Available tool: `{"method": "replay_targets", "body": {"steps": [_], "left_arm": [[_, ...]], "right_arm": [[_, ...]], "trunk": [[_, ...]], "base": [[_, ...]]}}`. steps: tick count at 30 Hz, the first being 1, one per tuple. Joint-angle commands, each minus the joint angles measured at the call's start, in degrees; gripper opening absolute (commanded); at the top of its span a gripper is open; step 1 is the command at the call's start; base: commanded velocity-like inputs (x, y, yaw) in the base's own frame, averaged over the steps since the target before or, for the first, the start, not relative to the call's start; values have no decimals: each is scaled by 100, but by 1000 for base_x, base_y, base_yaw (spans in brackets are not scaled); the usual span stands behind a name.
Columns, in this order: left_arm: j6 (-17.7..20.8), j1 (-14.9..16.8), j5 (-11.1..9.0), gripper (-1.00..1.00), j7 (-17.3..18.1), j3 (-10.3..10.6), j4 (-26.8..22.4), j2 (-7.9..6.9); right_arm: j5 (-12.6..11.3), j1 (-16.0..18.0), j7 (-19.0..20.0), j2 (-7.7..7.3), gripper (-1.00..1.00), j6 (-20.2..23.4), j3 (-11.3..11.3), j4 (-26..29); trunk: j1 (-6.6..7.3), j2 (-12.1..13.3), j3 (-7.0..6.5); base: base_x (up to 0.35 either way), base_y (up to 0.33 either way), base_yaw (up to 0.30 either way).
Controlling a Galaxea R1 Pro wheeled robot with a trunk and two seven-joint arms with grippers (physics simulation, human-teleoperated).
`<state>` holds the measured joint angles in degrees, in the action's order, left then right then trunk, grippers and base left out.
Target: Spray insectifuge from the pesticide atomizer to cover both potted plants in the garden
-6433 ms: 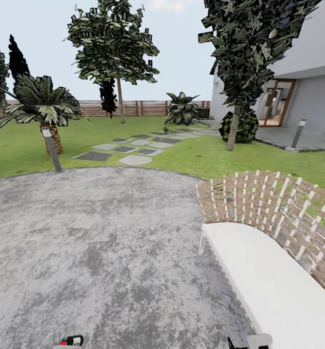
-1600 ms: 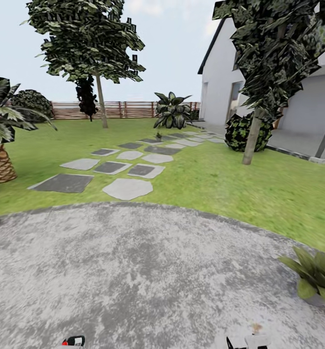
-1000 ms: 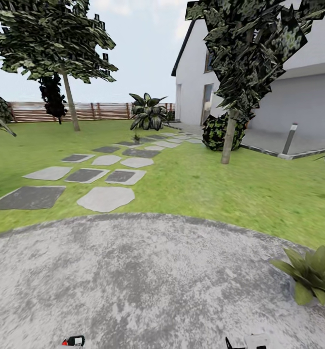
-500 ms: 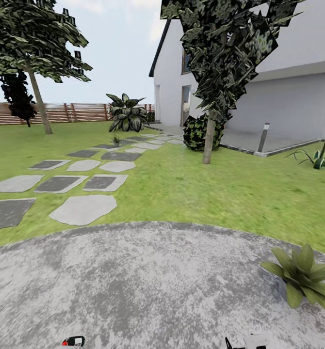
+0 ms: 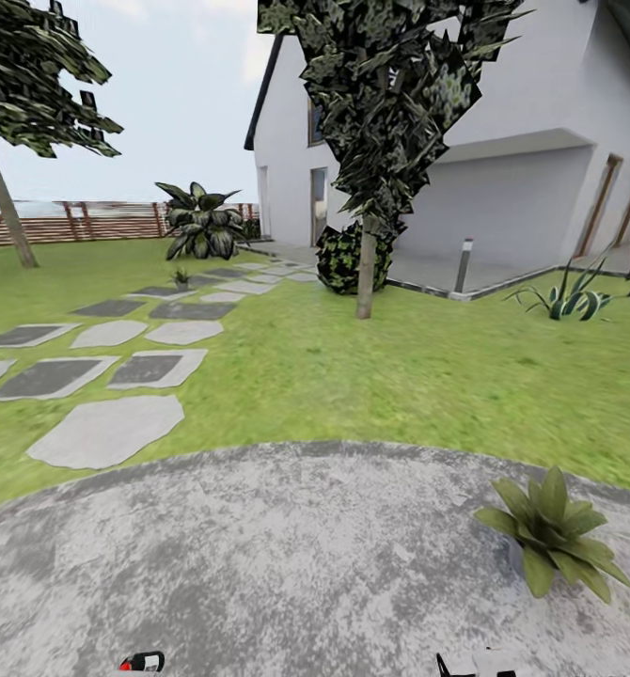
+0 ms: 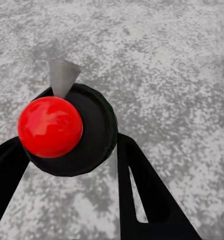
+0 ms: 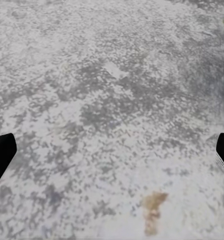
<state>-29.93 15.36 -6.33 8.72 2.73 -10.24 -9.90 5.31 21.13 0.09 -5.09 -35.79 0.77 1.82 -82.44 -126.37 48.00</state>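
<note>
Grey patio swung left w/ the turning view; green-leaved potted plant [image 5: 552,531] now nearer right tool [image 7: 112,150], spread apart. Left tool [image 6: 71,165] clamped on red-topped black atomizer [image 6: 66,129]. Spraying prob. next.

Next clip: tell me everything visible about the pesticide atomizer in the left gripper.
The pesticide atomizer is seen from above in the left wrist view: a round black body with a glossy red nozzle top and a small grey cone at its rim. The left gripper has its black fingers on either side of it, above the grey paved patio. Its red top also peeks into the head view.
</note>
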Motion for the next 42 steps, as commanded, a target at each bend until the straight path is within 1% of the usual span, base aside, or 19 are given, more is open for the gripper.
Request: {"method": "replay_targets", "body": {"steps": [1,8,34,42], "left_arm": [[-13,2,-62,-100,33,26,3,-4],[-13,2,-62,-100,33,26,1,-4],[-1,1,-61,-100,33,26,-4,-4],[-4,2,-62,-100,33,26,-5,-4]], "right_arm": [[41,5,0,-1,100,-15,16,-6],[41,5,0,-1,100,-15,17,-6],[41,5,0,-1,100,-15,19,-6],[41,5,0,-1,100,-15,18,-6]], "trunk": [[-1,-2,3],[-1,-2,-11],[-1,-2,-42],[-1,-2,-42]], "base": [[191,0,-259],[121,0,-259],[4,1,-259],[193,203,-261]]}}
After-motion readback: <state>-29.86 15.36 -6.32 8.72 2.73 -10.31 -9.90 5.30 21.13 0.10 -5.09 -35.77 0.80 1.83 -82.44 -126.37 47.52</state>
